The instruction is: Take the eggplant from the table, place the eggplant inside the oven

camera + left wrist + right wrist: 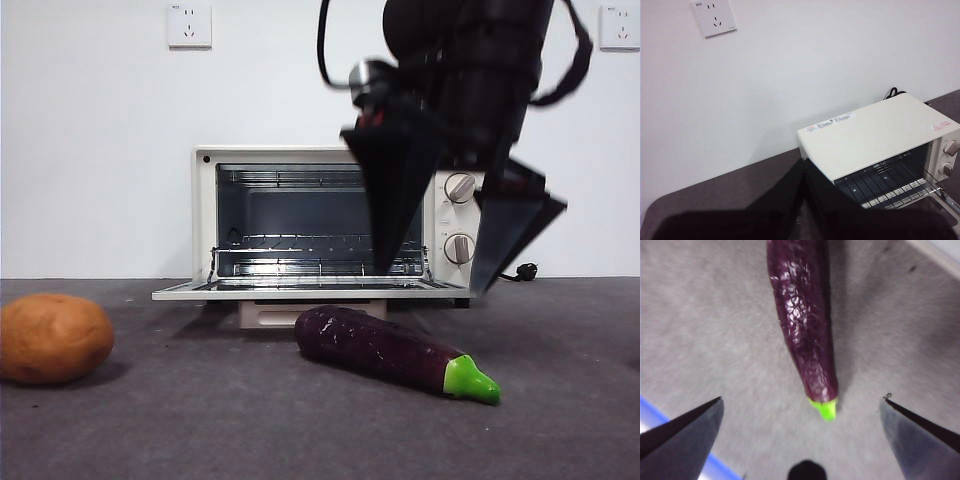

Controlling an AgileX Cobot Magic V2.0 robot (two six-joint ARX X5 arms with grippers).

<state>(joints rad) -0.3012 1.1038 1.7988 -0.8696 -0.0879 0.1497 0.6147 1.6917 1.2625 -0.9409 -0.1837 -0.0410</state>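
Note:
The dark-purple eggplant lies on the grey table just in front of the oven, its green stem cap pointing right and toward the camera. The cream oven stands with its door folded down flat and its wire rack showing. My right gripper hangs open a little above the eggplant, one jaw on each side of its stem end. In the right wrist view the eggplant stretches away between the spread jaws of that gripper, untouched. My left gripper is shut, high and left of the oven.
An orange-brown potato rests on the table at the far left. The open oven door juts out over the table just behind the eggplant. A blue strip shows at the table's near edge. White wall stands behind.

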